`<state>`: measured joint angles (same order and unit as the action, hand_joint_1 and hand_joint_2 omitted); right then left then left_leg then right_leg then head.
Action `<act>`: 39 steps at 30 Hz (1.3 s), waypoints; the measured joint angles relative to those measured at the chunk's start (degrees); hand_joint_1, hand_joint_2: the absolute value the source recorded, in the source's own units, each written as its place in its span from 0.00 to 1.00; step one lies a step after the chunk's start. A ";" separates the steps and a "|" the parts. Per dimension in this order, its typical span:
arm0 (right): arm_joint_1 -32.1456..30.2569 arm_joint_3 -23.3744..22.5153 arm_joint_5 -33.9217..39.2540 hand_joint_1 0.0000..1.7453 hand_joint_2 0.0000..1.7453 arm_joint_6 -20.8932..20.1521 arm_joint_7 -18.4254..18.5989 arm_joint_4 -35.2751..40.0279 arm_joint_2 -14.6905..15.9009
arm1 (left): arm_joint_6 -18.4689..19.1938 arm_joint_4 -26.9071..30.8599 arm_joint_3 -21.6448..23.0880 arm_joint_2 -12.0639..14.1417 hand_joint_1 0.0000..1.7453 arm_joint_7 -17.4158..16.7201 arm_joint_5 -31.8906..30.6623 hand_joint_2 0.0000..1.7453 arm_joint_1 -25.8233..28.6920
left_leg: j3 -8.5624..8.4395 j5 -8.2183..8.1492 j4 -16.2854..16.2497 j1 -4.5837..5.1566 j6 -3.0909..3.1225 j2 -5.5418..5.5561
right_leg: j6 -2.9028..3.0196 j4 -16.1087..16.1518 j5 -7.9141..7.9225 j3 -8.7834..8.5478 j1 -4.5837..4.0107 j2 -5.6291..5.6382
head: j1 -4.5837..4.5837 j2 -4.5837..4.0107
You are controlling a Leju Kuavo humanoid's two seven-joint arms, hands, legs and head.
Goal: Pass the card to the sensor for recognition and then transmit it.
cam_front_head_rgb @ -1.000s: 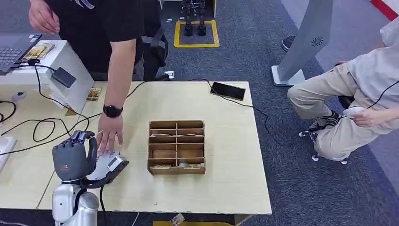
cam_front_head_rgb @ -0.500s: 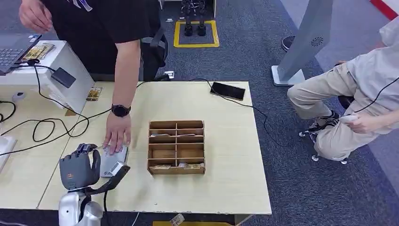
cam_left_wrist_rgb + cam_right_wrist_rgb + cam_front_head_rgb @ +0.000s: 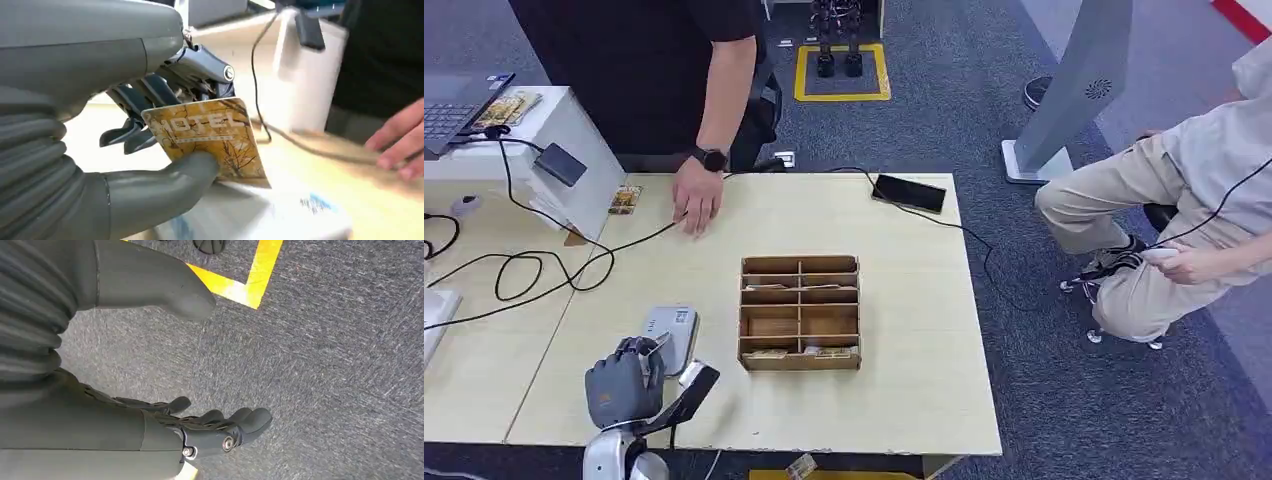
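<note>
Left hand [image 3: 625,387] pinches the card [image 3: 210,137] between thumb and fingers, just above the sensor [image 3: 667,336], which lies flat on the worktop [image 3: 904,300] just left of the wooden organizer [image 3: 800,313]. Right hand [image 3: 200,430] hangs over the carpet, fingers apart, holding nothing. Beyond the organizer, a person's hand [image 3: 696,206] rests on the worktop's far side near a black cable [image 3: 544,270].

At the centre of the left wrist frame, the golden-brown plastic card with a bare-branch pattern [image 3: 210,137] reads "HOTEL" in pale capitals; the smaller line beneath it is too blurred to read.
</note>
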<state>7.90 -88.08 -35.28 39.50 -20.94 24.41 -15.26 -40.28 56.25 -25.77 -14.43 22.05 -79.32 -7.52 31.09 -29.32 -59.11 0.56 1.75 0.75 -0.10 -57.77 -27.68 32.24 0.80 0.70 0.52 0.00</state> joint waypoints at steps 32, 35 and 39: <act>0.31 0.44 3.52 0.00 1.00 -0.02 -1.46 -1.44 0.42 | -0.17 -15.16 6.49 1.92 1.00 1.98 8.60 1.00 -2.38 | -0.90 -0.02 0.10 0.00 -0.10 0.22 | 0.07 -0.01 -0.12 -0.98 -0.02 -0.32 | 0.00 0.00; 0.33 0.39 2.01 0.00 1.00 0.00 -1.12 -1.38 0.42 | -0.05 -14.88 4.28 0.31 1.00 13.04 26.65 1.00 -2.65 | -0.86 0.00 0.09 0.00 -0.09 0.21 | 0.06 -0.01 -0.10 -0.92 -0.02 -0.31 | 0.00 0.00; 0.50 0.02 0.48 0.00 1.00 0.00 -0.61 -0.92 0.37 | 3.98 -6.76 7.19 -0.57 1.00 12.34 49.50 1.00 -1.39 | -0.55 0.06 0.02 -0.06 -0.05 0.15 | 0.01 -0.01 0.01 -0.57 -0.06 -0.21 | 0.00 0.00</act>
<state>8.39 -88.06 -34.80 39.50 -21.55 23.50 -14.88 -36.30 49.50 -18.57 -14.99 34.40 -29.82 -8.92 30.54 -29.26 -59.09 0.49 1.70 0.90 -0.09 -57.78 -27.67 31.66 0.74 0.49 0.53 0.00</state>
